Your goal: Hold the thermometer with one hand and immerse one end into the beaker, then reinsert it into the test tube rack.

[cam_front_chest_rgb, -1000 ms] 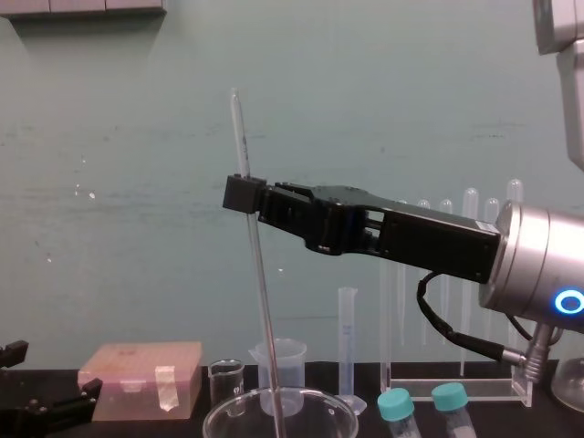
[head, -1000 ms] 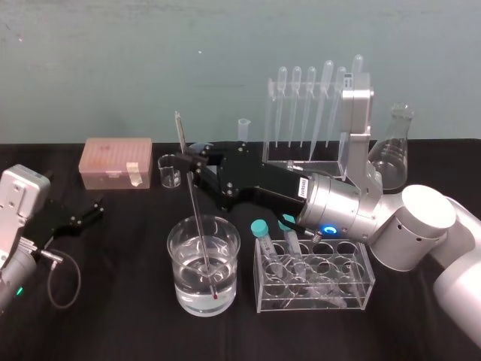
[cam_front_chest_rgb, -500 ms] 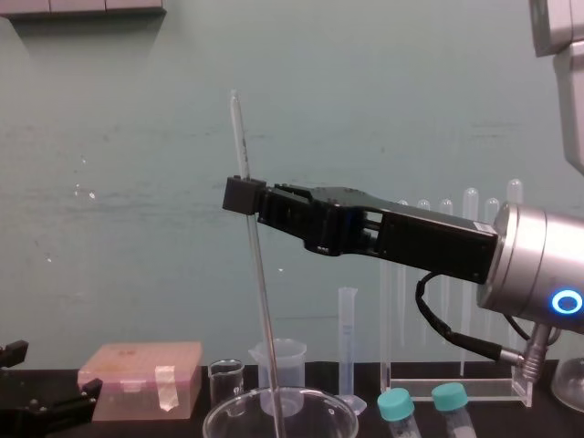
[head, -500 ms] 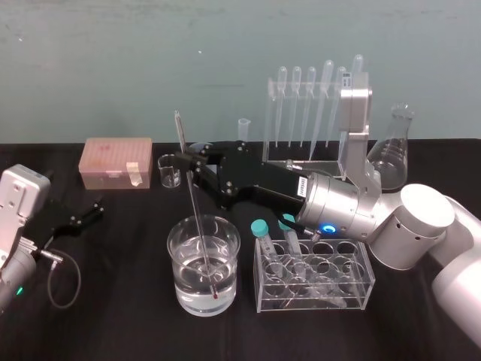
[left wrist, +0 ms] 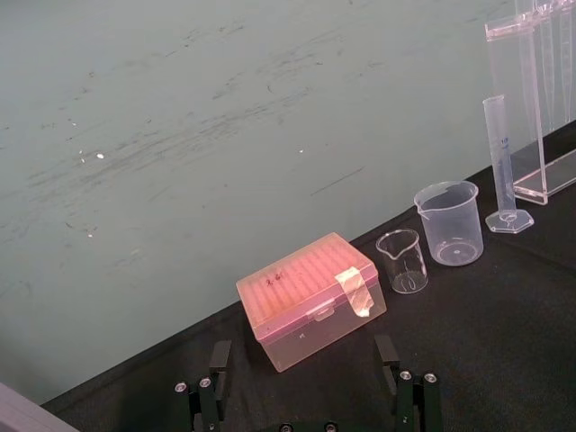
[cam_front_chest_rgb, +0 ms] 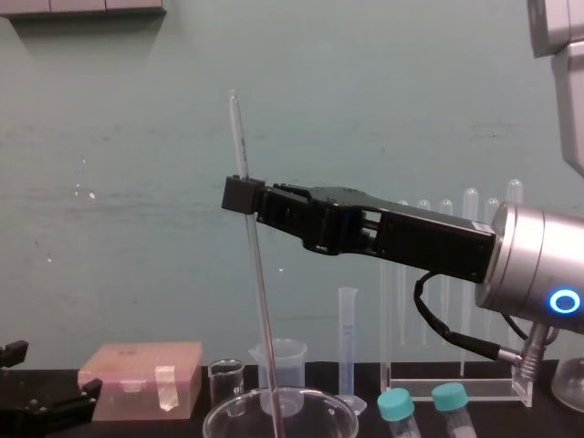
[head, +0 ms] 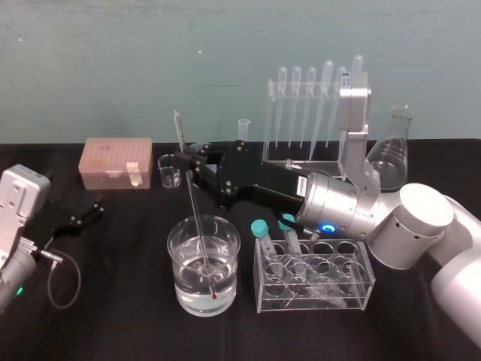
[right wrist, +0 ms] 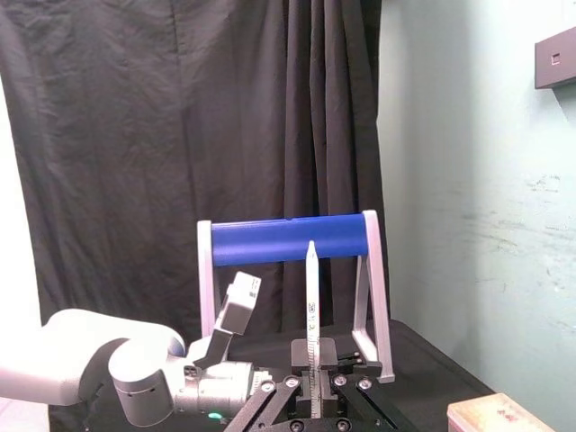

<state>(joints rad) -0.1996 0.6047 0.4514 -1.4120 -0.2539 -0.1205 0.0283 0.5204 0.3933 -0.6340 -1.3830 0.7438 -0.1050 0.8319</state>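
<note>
The thermometer (head: 193, 207), a long thin glass rod, stands nearly upright with its red tip in the water at the bottom of the wide glass beaker (head: 179, 244). My right gripper (head: 185, 160) is shut on the rod well above the beaker's rim; the chest view shows the gripper (cam_front_chest_rgb: 243, 194) clamping the thermometer (cam_front_chest_rgb: 259, 292) below its top. The right wrist view has the thermometer (right wrist: 311, 297) rising from between the gripper (right wrist: 313, 353) fingers. The pipette stand (head: 307, 161), a tall clear frame hung with pipettes, stands behind my right arm. My left gripper (head: 84, 214) rests open at the table's left.
A pink tip box (head: 116, 162), a tiny glass beaker (head: 169, 171), a plastic spouted beaker (left wrist: 447, 222) and a graduated cylinder (left wrist: 500, 153) line the back. A low clear test tube rack (head: 316, 277) with teal-capped tubes sits right of the beaker. A conical flask (head: 391, 154) stands far right.
</note>
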